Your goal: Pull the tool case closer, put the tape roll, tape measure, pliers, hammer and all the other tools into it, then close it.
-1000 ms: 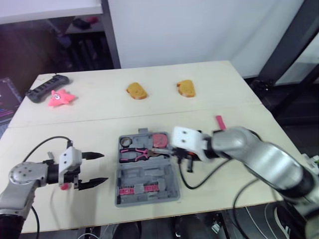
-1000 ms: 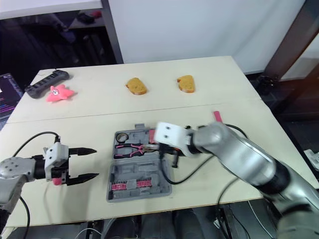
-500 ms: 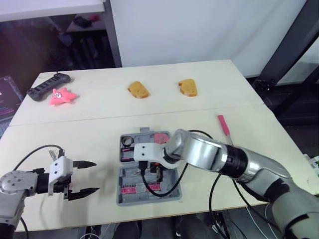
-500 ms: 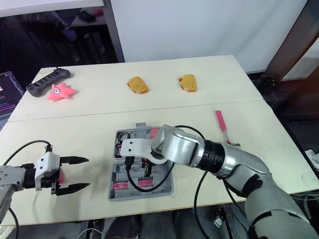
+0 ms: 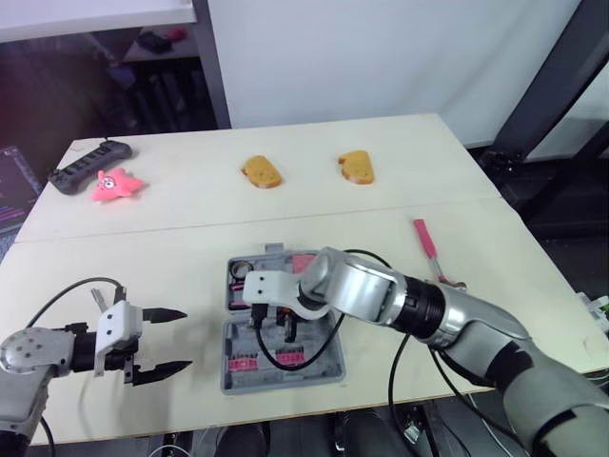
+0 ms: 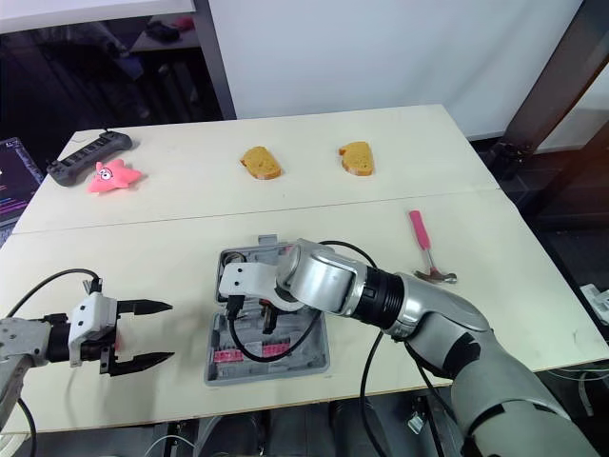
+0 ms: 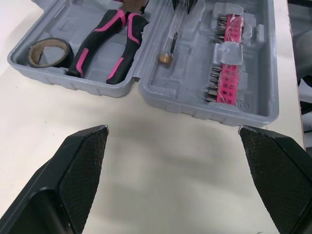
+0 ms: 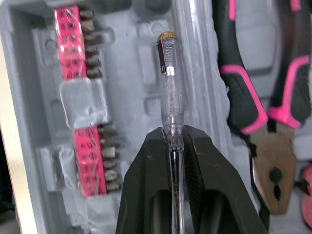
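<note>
The grey tool case (image 5: 328, 367) lies open near the table's front edge. Its far half holds a tape roll (image 7: 48, 52), pink-handled pliers (image 7: 109, 44) and a pink tape measure (image 5: 305, 264). Its near half holds pink bit strips (image 7: 225, 63). My right gripper (image 8: 173, 134) hangs over the case's middle, shut on the shaft of a clear-handled screwdriver (image 8: 168, 83) that points along the hinge line. My left gripper (image 5: 186, 338) hovers open over the table left of the case, apart from it. A pink-handled hammer (image 5: 425, 243) lies on the table right of the case.
Two bread-like pieces (image 5: 260, 172) (image 5: 356, 167) sit at the far middle of the table. A pink star toy (image 5: 118, 185) and a black power strip (image 5: 90, 168) lie at the far left corner. A seam (image 5: 143, 231) crosses the tabletop beyond the case.
My right arm swung left from the case's right edge to above its middle, carrying the screwdriver and uncovering the hammer. My left gripper drew back slightly leftward, still open.
</note>
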Available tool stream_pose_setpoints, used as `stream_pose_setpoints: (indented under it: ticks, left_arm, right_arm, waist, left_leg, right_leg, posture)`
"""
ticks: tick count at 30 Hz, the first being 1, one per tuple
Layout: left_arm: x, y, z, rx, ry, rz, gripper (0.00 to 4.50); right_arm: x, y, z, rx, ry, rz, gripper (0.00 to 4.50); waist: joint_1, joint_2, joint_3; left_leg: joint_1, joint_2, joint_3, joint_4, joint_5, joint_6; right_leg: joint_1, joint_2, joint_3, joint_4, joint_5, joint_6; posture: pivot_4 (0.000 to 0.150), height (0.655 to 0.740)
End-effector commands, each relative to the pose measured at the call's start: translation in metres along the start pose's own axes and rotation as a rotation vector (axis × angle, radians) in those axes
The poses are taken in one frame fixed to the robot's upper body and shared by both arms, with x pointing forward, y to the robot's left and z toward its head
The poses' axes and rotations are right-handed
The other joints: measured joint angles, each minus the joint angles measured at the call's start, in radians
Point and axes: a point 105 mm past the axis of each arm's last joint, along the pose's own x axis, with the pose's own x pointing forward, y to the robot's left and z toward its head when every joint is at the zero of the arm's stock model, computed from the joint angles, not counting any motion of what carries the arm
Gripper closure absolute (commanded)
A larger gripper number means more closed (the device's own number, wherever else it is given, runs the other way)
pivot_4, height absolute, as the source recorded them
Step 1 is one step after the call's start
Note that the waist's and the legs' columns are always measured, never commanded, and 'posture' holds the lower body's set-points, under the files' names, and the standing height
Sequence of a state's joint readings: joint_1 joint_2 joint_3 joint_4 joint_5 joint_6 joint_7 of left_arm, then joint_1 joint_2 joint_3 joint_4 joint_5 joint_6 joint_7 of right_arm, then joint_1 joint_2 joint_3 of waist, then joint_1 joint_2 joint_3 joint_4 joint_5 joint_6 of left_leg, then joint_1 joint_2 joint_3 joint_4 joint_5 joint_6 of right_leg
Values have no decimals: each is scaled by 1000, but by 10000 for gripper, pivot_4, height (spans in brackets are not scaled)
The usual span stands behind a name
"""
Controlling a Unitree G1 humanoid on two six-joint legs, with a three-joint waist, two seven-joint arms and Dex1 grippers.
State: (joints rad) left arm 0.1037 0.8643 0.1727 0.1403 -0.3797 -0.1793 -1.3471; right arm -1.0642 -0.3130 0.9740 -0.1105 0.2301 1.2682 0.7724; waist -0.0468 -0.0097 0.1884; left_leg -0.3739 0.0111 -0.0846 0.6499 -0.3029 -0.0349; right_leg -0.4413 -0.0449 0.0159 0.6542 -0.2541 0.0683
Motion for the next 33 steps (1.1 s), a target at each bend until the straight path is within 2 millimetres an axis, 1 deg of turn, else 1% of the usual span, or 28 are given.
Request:
stream_pose_setpoints:
  ticks: [1,6,20,26,29,33]
  left_arm:
    - [-3,3,6,23,-5,15,0]
    - [-2,3,6,20,-7,16,0]
    - [-2,3,8,21,-5,18,0]
    - [-2,3,8,21,-5,18,0]
    - [-1,4,8,21,-5,18,0]
    - [-1,4,8,20,-6,17,0]
  right_arm:
    - [-3,-2,14,-41,-29,-21,44868]
    - [4,1,20,-43,-36,-12,44868]
    - [12,2,15,-31,-31,-1,44868]
    - [12,-2,19,-28,-53,-13,15792]
    - [12,-3,21,-32,-59,-16,332]
    - [6,-4,24,-27,-87,-16,332]
  waist:
    - [0,0,0]
    - [-1,0,0]
    - [0,0,0]
    - [0,0,0]
    - [0,0,0]
    - [0,0,0]
  left_leg:
    - [0,0,0,0,0,0]
    - [0,0,0,0,0,0]
    - [0,0,0,0,0,0]
    - [0,0,0,0,0,0]
    - [0,0,0,0,0,0]
    - [0,0,0,0,0,0]
  right_leg:
    - [0,0,0,0,0,0]
    - [0,0,0,0,0,0]
    - [0,0,0,0,0,0]
    - [0,0,0,0,0,0]
    - [0,0,0,0,0,0]
    - [0,0,0,0,0,0]
  posture:
    - [1500,7400]
    - [1500,7400]
    - [1500,7400]
    - [1500,7400]
    - [1500,7400]
    - [1500,7400]
